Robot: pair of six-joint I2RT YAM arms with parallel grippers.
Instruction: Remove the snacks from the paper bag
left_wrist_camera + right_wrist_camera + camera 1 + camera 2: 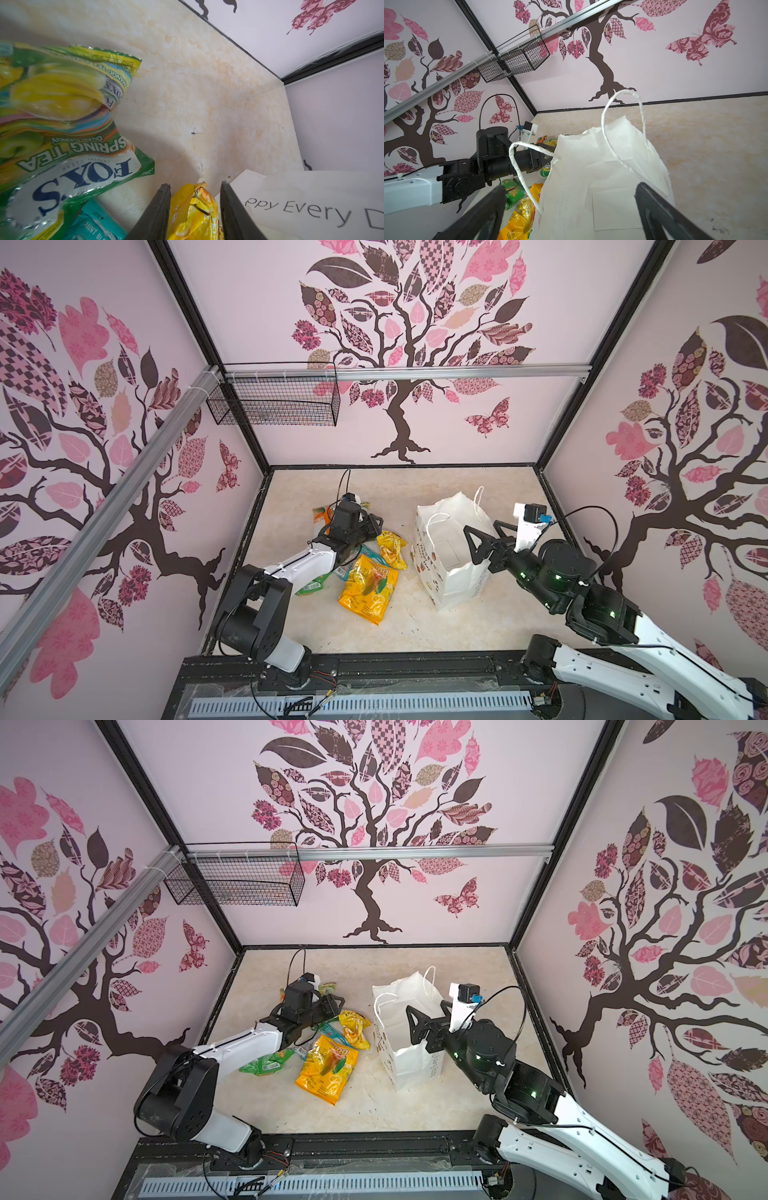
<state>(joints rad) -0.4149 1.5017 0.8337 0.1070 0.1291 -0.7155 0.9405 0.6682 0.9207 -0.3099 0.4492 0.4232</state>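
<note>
The white paper bag (451, 587) (409, 1067) stands upright right of centre, mouth up; its inside (602, 166) looks bare. Several snacks lie left of it: a big orange packet (368, 589) (328, 1069), a yellow packet (390, 547), a green one (311, 585), a teal one (93, 226) and a FOX'S packet (72, 176). My left gripper (376, 526) (195, 184) sits low by the pile, jaws apart above the yellow packet (193, 207). My right gripper (482, 531) (571, 187) hangs wide open over the bag's mouth, holding nothing.
A black wire basket (274, 402) (237, 882) hangs on the back wall at upper left. Patterned walls close in the marbled floor (415, 626) on three sides. The bag's cord handles (623, 124) stick up near my right gripper.
</note>
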